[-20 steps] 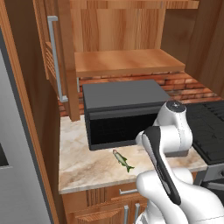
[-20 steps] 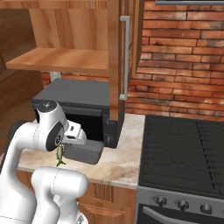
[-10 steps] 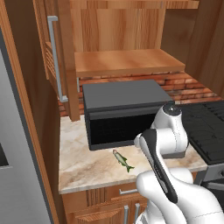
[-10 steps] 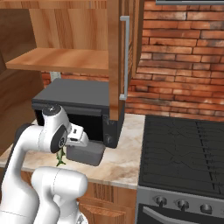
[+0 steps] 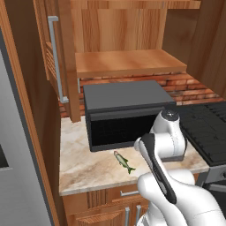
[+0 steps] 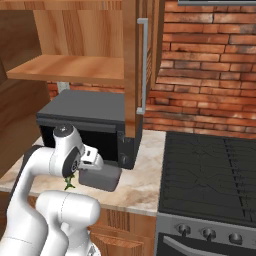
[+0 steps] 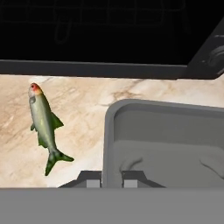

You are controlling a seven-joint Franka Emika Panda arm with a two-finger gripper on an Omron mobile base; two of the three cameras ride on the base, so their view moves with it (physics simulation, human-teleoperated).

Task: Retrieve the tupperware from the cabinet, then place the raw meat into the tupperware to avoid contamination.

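Tupperware [image 7: 164, 140], dark grey see-through tub, sits just in front of the microwave [image 5: 126, 112], low over or on the marble tabletop [image 5: 88, 170]; contact with the surface cannot be told. Also seen in right base view [image 6: 100, 177], in front of the microwave's front right corner. The tub is open side up with nothing in it.

Tool [image 7: 111, 179] is nearly closed, pinching the tub's left rim: one dark fingertip [image 7: 89, 180] outside the wall, the other inside, wall between them.

Raw meat, a small fish [image 7: 43, 124], lies flat on the tabletop in front of the microwave, beside the tub on its left in hand view, apart from it. Reddish head points toward the microwave, dark tail away from it. In left base view the fish [image 5: 124, 162] is in front of the microwave door, near the white arm.

Cabinet [image 5: 128, 62] hangs right above the microwave, doors swung open, wooden shelf bare. Silver bar handle [image 6: 142, 65] on the open door above the microwave's right side. Black stove [image 6: 210, 175] right of the microwave, brick wall [image 6: 210, 70] behind.
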